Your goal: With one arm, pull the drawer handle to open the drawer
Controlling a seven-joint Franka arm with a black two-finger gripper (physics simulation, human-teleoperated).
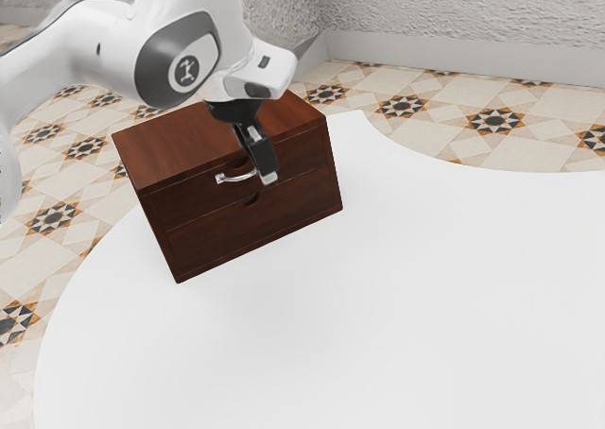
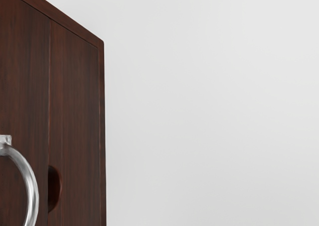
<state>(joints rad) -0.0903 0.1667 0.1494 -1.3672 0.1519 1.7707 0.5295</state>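
A dark wooden cabinet (image 1: 194,136) sits on a white table (image 1: 397,316) above a patterned tile floor (image 1: 492,117). Your white arm comes in from the exterior view's left. Its black gripper (image 1: 267,174) hangs down over the cabinet's front, with its tip at the end of the curved silver handle (image 1: 233,176) nearer the exterior view's right. The handle is fixed to the upper drawer (image 1: 189,191), which forms the top band of the front face. The lower panel (image 1: 246,226) beneath it has a small dark crescent notch (image 1: 249,198). From these angles you cannot tell whether the hand is spread, pressed together or pinching the handle. In the wrist view, the handle (image 2: 30,186) appears as a glassy ring close to the camera, set against the dark front of the cabinet (image 2: 75,111). The notch (image 2: 54,188) is just beside it, and the table (image 2: 214,106) lies beyond. The drawer front looks flush with the cabinet. Judge the reach as done, the grasp as unconfirmed, and the whole pull as not yet begun.
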